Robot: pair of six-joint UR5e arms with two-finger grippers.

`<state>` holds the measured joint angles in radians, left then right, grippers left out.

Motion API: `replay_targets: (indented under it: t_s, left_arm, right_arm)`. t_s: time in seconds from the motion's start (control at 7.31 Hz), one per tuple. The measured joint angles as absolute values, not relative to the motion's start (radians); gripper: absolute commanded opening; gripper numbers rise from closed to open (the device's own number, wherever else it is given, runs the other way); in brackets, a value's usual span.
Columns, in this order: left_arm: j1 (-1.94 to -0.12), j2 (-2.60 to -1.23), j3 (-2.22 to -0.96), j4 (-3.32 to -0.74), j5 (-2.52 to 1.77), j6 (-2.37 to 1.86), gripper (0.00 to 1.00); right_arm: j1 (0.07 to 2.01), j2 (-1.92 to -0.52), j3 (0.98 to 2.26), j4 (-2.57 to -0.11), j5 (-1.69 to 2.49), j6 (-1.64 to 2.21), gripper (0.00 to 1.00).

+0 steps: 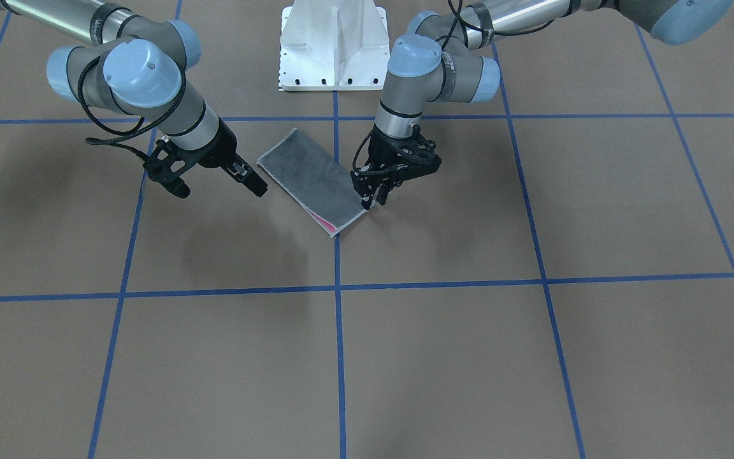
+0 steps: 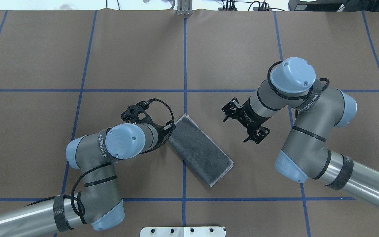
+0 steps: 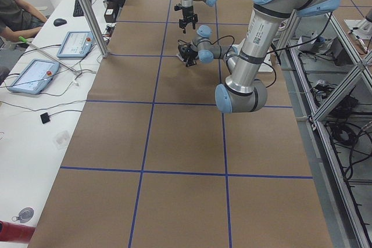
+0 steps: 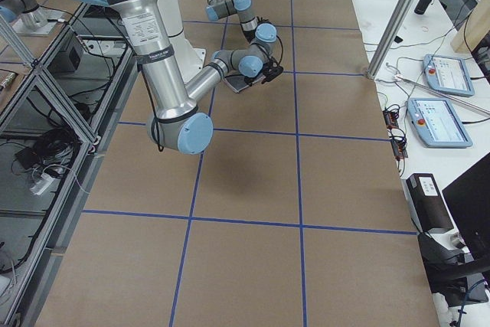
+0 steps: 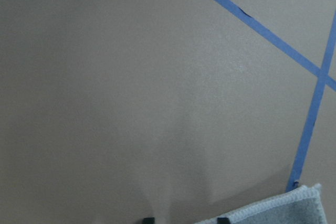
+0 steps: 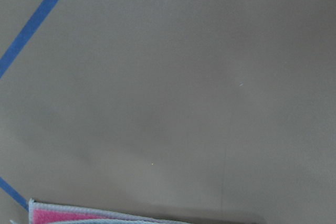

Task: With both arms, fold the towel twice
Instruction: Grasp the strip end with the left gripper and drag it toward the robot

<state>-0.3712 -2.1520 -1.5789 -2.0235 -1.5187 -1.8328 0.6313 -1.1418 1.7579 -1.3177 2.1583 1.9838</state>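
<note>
The towel [image 1: 313, 178] lies flat near the table's middle as a diagonal rectangle, grey face up [image 2: 200, 149], with a sliver of pink at one short end. My left gripper [image 1: 370, 199] hangs right at the towel's corner on my left. In the left wrist view its two fingertips [image 5: 148, 220] stand apart and open, and the towel's hemmed edge [image 5: 283, 208] reaches in beside them. My right gripper [image 1: 255, 185] hovers a little off one long side, apart from the cloth, and looks open and empty. The right wrist view shows the towel's pink corner [image 6: 63, 216] but no fingertips.
The white pedestal base [image 1: 333, 44] stands just behind the towel. Blue tape lines [image 2: 185, 65] grid the brown tabletop. A side desk holds tablets [image 3: 29, 76] beside a seated person [image 3: 11, 4], with a metal post [image 3: 87, 10] at the table's edge.
</note>
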Motion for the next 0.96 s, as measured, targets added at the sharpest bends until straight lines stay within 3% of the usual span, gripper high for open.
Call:
replay_targets:
  t_s: [0.27,0.96]
  left_arm:
    - [-0.371,-2.157,-1.575,-2.023,-1.518,-1.826,0.00]
    - [-0.384,-2.167,-1.577,-2.022,-1.519,-1.824,0.00]
  right_arm:
    - [0.632,-1.142,1.758,-1.318,2.158,1.984,1.00]
    - [0.632,-1.143,1.758,-1.318,2.158,1.984,1.00]
